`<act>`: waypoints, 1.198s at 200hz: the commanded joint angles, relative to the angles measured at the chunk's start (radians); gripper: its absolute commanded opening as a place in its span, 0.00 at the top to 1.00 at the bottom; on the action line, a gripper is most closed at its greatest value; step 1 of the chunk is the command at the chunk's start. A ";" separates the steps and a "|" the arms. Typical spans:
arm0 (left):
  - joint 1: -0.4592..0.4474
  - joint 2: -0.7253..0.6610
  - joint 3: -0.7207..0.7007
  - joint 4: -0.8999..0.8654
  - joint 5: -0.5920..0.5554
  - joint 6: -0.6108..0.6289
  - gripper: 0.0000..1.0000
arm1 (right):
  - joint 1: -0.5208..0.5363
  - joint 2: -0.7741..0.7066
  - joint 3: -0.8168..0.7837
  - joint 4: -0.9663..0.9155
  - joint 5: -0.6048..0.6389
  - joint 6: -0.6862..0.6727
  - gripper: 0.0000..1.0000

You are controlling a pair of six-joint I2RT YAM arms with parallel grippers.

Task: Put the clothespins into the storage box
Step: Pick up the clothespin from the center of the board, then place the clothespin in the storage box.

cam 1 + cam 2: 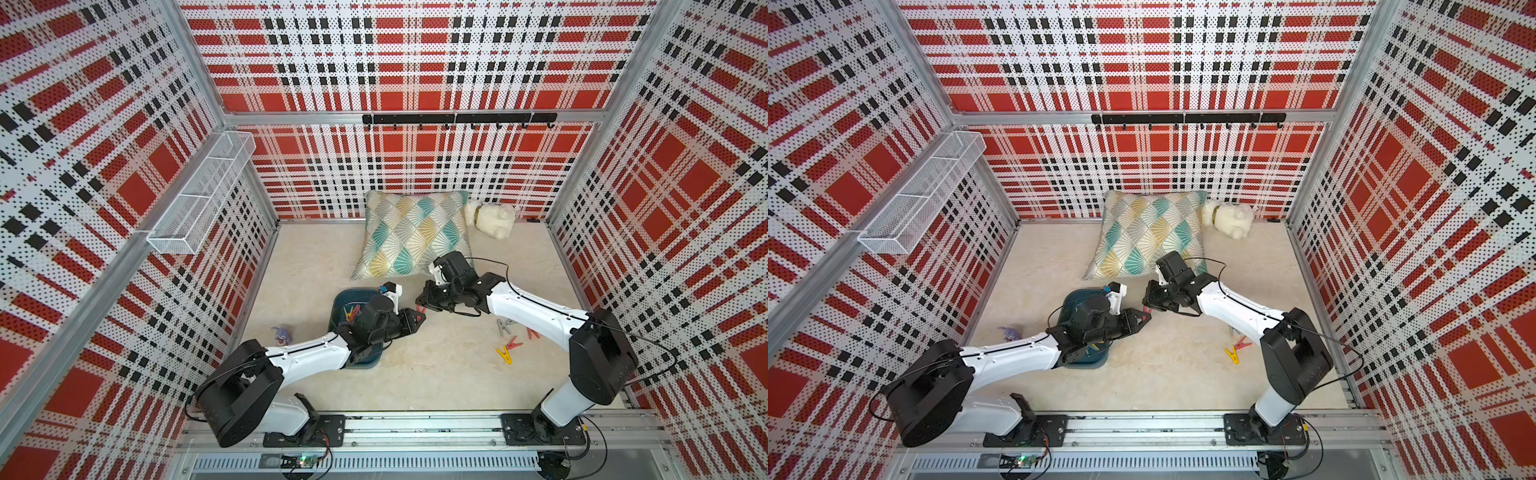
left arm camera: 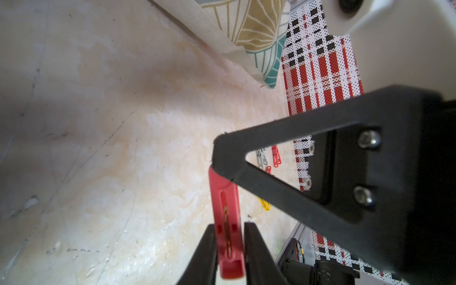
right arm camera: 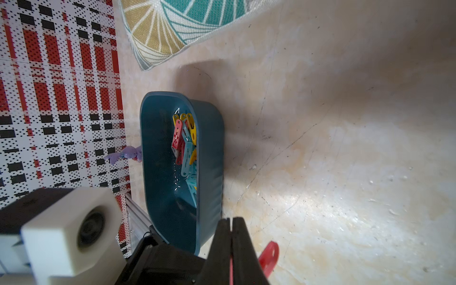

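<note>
1. Grip. My left hand (image 2: 228, 225) is closed on one end of the red clothespin (image 2: 225, 197), with a finger on each side of it.
2. Second grip. My right hand (image 3: 231, 220) has its fingers pressed together. A thin red strip shows between them and a red end pokes out beside them, so I judge that it pinches the far end of the same pin.
3. Axis. The pin's long axis runs from one hand to the other. In both top views the hands meet tip to tip, and the pin appears held off the counter (image 1: 424, 374).
4. Target. The storage box (image 1: 343, 297) lies behind my left hand, partly under that arm's wrist, so the left arm is much the nearer. Inside, a pile of clothespins (image 3: 183, 143) lies against one long wall.
5. Coming move, as I judge it: the right hand lets go, and the left draws back over the box's near rim to drop the pin.
6. Room. Bare counter lies below the hands. The cushion (image 1: 411, 232) sits near my right wrist. The loose clothespins (image 1: 508, 347) lie beside the right arm, well apart from the box.
</note>
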 commanded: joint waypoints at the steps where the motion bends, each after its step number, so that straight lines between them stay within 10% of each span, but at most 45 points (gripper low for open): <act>1: -0.002 0.003 0.013 0.032 0.006 0.011 0.84 | 0.008 -0.013 0.012 0.006 0.010 -0.007 0.97; 69: 0.022 -0.034 -0.028 0.032 0.014 0.008 0.95 | -0.013 -0.081 0.024 -0.070 0.157 -0.081 0.56; 239: 0.242 -0.236 -0.028 -0.550 -0.292 0.190 0.93 | -0.357 -0.267 -0.347 -0.228 0.419 -0.236 0.60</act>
